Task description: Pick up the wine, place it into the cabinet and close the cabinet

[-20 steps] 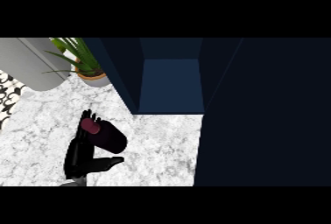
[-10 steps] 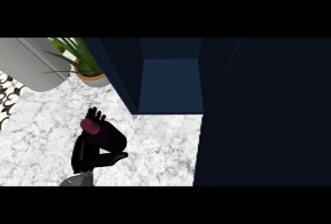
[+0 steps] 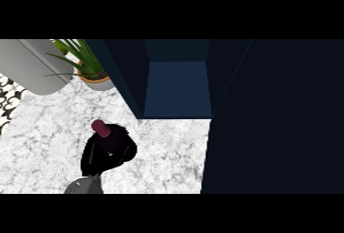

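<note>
1. Up comes the dark wine bottle with the maroon top [image 3: 101, 127], carried a little further from the lower edge than half a second ago, and the fingers have closed tighter round it.
2. It sits inside the black left hand [image 3: 107, 151], fingers curled about its body, only the maroon neck poking out up and to the left.
3. To do this well, I'd say keep the bottle upright and swing it right and forward, aiming for the middle of the open navy-blue cabinet bay [image 3: 178, 86].
4. White marble counter [image 3: 168, 150] lies free between hand and bay, so the path looks open.
5. Watch the bay's dark left wall [image 3: 128, 77]: it stands nearest the neck.
6. Big dark door panel [image 3: 275, 118] fills the right side, the bay's far edge.
7. Potted green plant [image 3: 84, 63] and grey rounded object [image 3: 40, 63] stay well left.
8. Right hand: not in sight.
</note>
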